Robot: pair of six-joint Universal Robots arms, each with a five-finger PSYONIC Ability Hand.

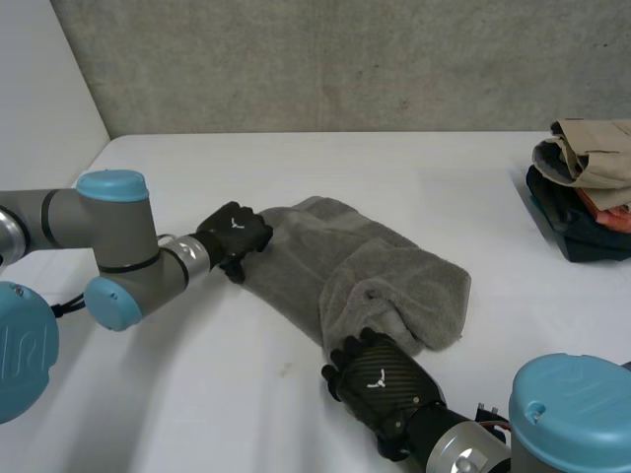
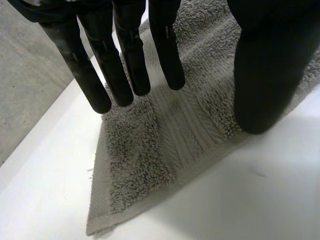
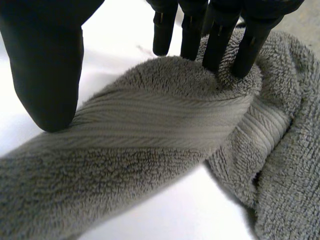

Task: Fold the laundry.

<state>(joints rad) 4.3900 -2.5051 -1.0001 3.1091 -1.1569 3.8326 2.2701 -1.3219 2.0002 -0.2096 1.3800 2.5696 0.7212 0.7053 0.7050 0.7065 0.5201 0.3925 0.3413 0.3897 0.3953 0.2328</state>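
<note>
**So: towel gripped at neither end, first fold not yet made**

You had the grey towel (image 1: 365, 271) lying rumpled on the white table (image 1: 197, 394), with one half flat and the other bunched into a soft hump. Your left hand (image 1: 235, 235) sat at the towel's flat end, over a corner. Its fingers (image 2: 125, 65) were straight and spread just above the pile, the thumb (image 2: 265, 75) rested on the cloth near the hem, and nothing was gripped. Your right hand (image 1: 380, 379) was at the towel's bunched end. Its fingers (image 3: 220, 35) were open and straight over the edge of the cloth, and the thumb (image 3: 45, 65) stood wide apart from them, pinching nothing. A pile of clothes (image 1: 587, 177) waited well apart from the towel, beyond its bunched end.

As I judged it, you were in the spreading step, before any true fold. The next move called for the left hand to pin or pinch its corner while the right drew the hump out flat. Too loose a pinch might have let the cloth slip.
</note>
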